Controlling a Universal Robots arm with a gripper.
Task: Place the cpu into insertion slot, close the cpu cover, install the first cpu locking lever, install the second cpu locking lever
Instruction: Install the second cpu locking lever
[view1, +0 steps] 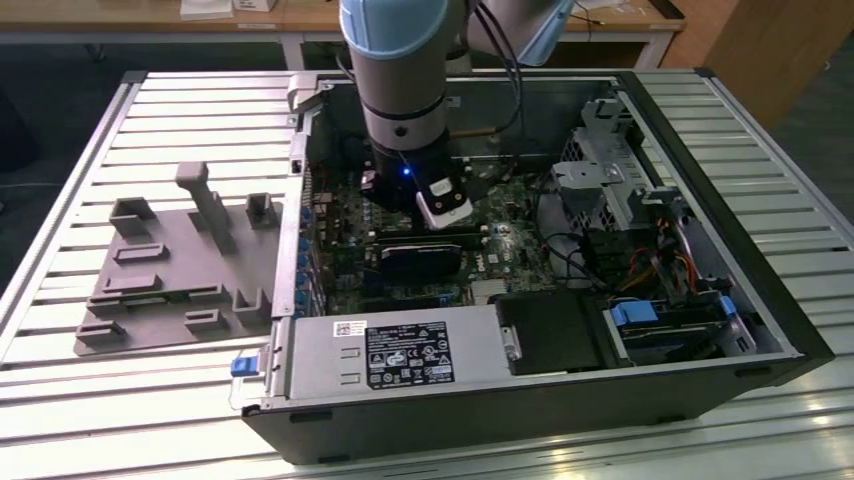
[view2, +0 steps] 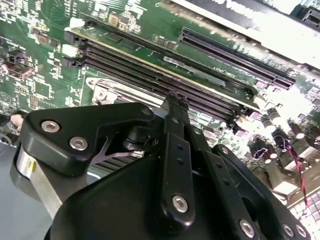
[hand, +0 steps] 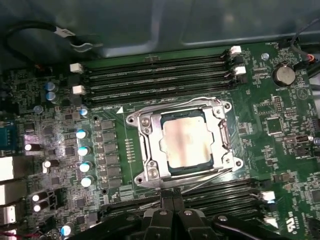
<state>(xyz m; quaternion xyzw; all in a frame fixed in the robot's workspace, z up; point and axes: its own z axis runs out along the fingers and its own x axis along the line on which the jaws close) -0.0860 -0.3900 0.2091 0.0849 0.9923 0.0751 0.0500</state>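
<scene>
1. Inside the open computer case (view1: 694, 360), the arm's gripper (hand: 172, 197) hangs just above the green motherboard (hand: 60, 165), its fingers (view2: 176, 107) pressed together and holding nothing.
2. In the first wrist view, the cpu (hand: 186, 142) sits in the insertion slot (hand: 150, 172), with the cpu cover (hand: 172, 114) apparently lying closed around it.
3. Long black memory slots (hand: 155, 75) flank the socket.

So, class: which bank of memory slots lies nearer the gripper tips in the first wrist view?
The bank right beside the gripper, not the bank beyond the cpu cover.
</scene>
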